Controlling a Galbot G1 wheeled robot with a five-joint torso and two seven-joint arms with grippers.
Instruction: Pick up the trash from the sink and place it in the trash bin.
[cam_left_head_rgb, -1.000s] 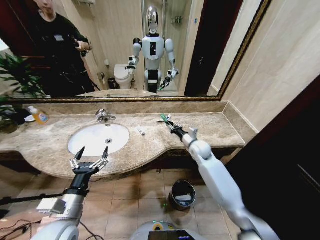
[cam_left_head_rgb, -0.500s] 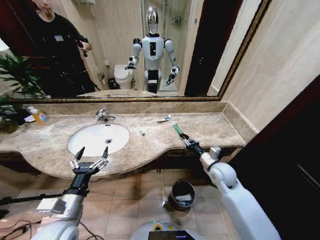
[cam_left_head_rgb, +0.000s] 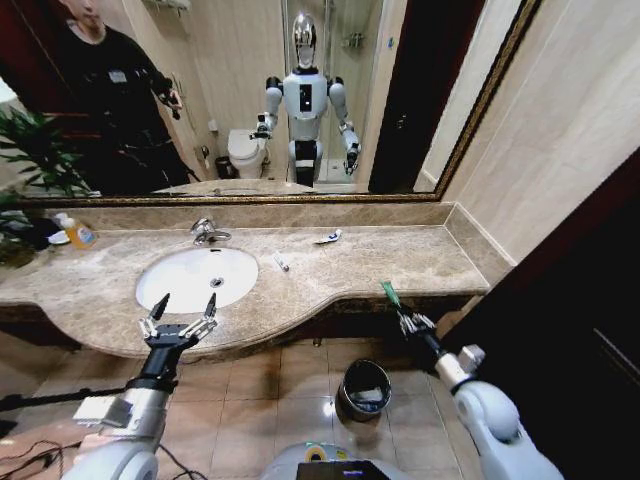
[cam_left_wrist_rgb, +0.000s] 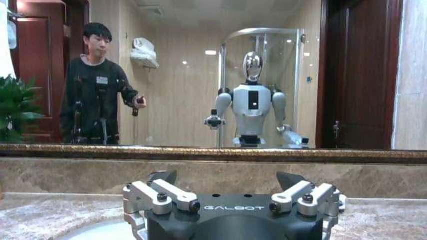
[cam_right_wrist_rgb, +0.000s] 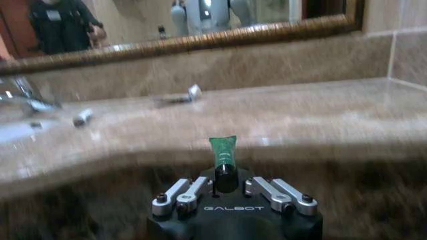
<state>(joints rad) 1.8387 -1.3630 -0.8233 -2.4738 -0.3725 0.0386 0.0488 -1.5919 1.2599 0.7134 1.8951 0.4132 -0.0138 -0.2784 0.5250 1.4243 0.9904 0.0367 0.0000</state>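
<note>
Two grippers on record. Right gripper (cam_left_head_rgb: 408, 321) off the counter's front edge, out past the marble, above the floor, closed on a green tube (cam_left_head_rgb: 390, 293); in the right wrist view the same gripper (cam_right_wrist_rgb: 225, 186) has its fingers (cam_right_wrist_rgb: 181, 196) drawn in around the tube's base, and the tube (cam_right_wrist_rgb: 222, 151) stands upright from them, crimped end outward. Tube points up and toward the counter edge in the head view.

Trash bin (cam_left_head_rgb: 365, 389) on the tiled floor, below and to the left of the right gripper, near but apart from it; some pale contents visible inside.

Left gripper (cam_left_head_rgb: 178, 320) held at the front rim of the marble, just before the sink (cam_left_head_rgb: 165, 281), fingers spread wide, nothing between them. Left wrist view shows its fingers (cam_left_wrist_rgb: 160, 194) splayed apart, facing the mirror.

Left on the counter: a small white item (cam_left_head_rgb: 281, 263) lying on the marble just right of the basin, and a white-and-blue sachet (cam_left_head_rgb: 329, 238) farther back toward the mirror ledge. Right wrist view shows both, the small item (cam_right_wrist_rgb: 83, 117) and the sachet (cam_right_wrist_rgb: 192, 92), well apart from the held tube.

Faucet (cam_left_head_rgb: 207, 231) behind the basin. Orange-labelled bottle (cam_left_head_rgb: 76, 231) at the far left of the counter.
</note>
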